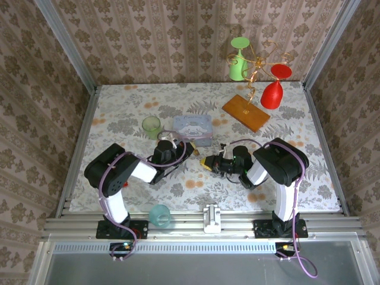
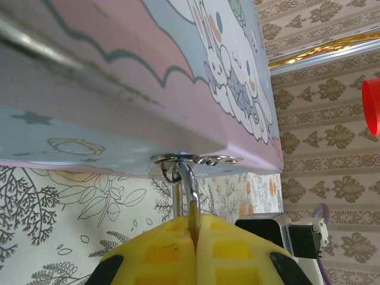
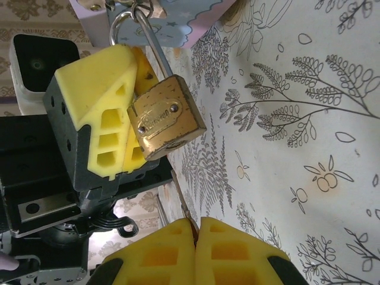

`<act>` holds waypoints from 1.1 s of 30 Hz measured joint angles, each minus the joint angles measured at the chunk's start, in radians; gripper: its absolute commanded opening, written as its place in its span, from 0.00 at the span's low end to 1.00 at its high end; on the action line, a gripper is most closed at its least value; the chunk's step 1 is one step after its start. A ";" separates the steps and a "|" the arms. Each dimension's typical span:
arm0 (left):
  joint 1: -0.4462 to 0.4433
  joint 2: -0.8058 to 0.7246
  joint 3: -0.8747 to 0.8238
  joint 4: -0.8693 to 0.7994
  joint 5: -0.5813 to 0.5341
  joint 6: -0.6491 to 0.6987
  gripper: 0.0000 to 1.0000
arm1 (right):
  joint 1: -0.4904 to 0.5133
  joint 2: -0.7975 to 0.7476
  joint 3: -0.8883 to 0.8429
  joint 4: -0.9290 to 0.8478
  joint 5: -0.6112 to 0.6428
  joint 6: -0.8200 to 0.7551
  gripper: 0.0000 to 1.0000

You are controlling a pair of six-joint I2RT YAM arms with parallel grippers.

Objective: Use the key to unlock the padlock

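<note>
left gripper [image 2: 195, 228]: clamped on padlock [image 3: 166, 122] shackle, steadying it where it hangs from box [image 2: 119, 71] clasp [image 2: 196, 159], mid-table | right gripper [image 3: 196, 228]: pinching key [image 3: 181, 199], tip just short of the lock's underside, likely lining up insertion

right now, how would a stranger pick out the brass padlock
Find the pale blue cartoon-printed box mid-table. Hooked through the metal hasp on its near side is the small brass padlock, pinched by the left gripper. Unlike the translucent green cup nearby, it is a squarish gold metal block with a thin steel loop.
</note>
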 measured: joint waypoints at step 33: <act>-0.008 0.030 -0.014 0.060 -0.019 -0.016 0.00 | -0.031 0.060 0.039 0.008 -0.029 0.042 0.00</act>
